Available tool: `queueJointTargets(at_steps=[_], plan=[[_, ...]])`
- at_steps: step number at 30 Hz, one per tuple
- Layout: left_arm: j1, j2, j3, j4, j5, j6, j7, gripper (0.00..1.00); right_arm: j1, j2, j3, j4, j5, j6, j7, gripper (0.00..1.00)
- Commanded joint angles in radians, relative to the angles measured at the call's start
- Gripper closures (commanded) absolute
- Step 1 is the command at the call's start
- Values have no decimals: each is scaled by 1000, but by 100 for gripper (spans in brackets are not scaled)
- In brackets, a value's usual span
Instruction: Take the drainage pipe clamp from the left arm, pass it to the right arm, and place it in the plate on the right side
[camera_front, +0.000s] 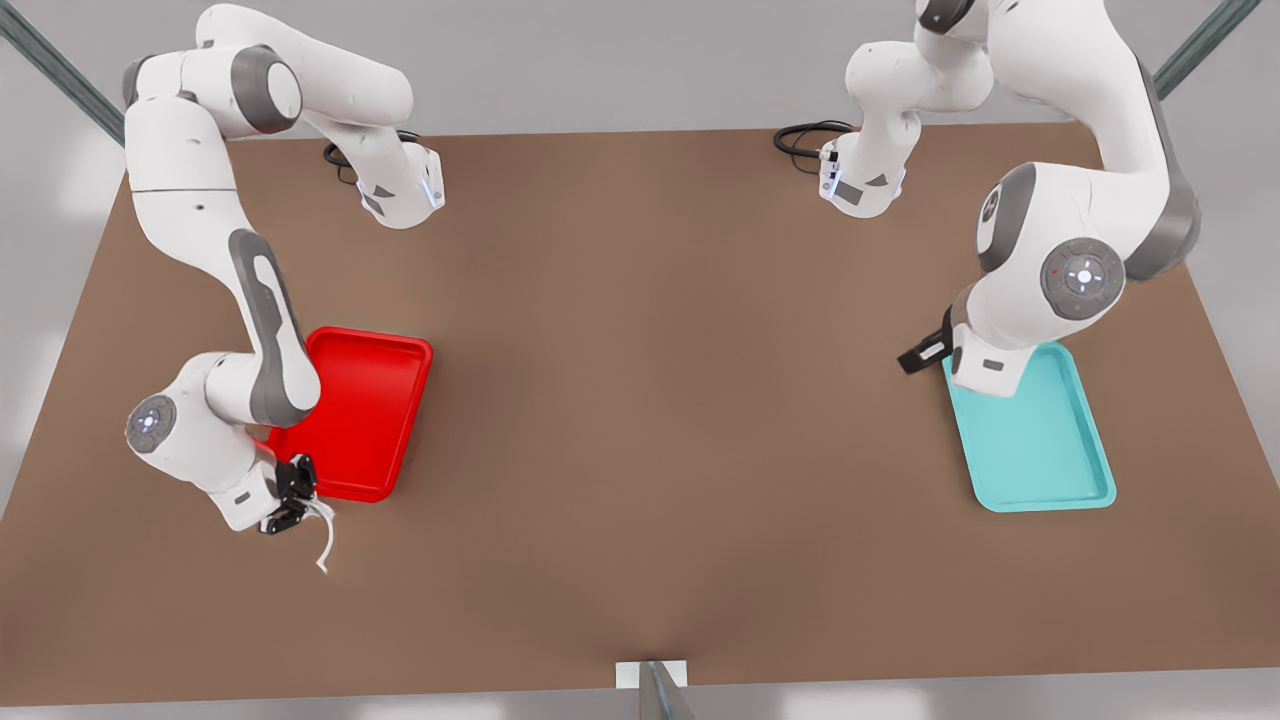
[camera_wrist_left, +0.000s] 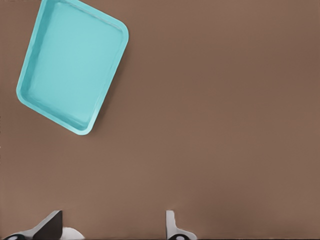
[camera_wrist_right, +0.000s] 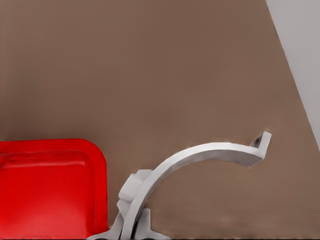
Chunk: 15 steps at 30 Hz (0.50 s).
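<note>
The left hand (camera_wrist_left: 115, 227) hovered with fingers spread over the bare brown bench (camera_wrist_left: 225, 125), the teal tray (camera_wrist_left: 72, 65) lying well ahead.

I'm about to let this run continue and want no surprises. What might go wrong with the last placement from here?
The right tool pinches the small white arched pipe clamp near one end, so the rest hangs free and could swing or slip. It sits beside the bright red rectangular tray, past its corner, over bare brown table; releasing now would probably miss. The left tool waits open near the teal tray.
</note>
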<state>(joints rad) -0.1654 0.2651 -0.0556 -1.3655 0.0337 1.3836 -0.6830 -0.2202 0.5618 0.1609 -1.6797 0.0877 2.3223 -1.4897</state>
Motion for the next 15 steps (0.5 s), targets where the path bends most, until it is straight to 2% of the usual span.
queueJointTargets(at_steps=[1,3,5,9,12,14,15], plan=[[13,2,5,23,-40,-1,615,0,-4,-13,-24,-26,-28,-205,-103,79],[17,45,3,88,-28,-63,622,0,-2,-72,-26,-132,-25,-201,-103,79],[37,45,3,88,20,-67,620,0,-2,-114,-26,-199,-23,-185,-103,79],[33,42,-10,95,15,-109,623,0,-33,-198,-24,-414,-14,-15,-104,79],[35,43,-10,95,14,-110,628,0,-42,-209,-21,-505,-13,91,-116,79],[35,42,-10,95,14,-121,628,0,-41,-204,-18,-503,-13,91,-116,79],[35,43,-10,95,14,-136,628,0,-41,-201,-18,-499,-13,91,-115,20]])
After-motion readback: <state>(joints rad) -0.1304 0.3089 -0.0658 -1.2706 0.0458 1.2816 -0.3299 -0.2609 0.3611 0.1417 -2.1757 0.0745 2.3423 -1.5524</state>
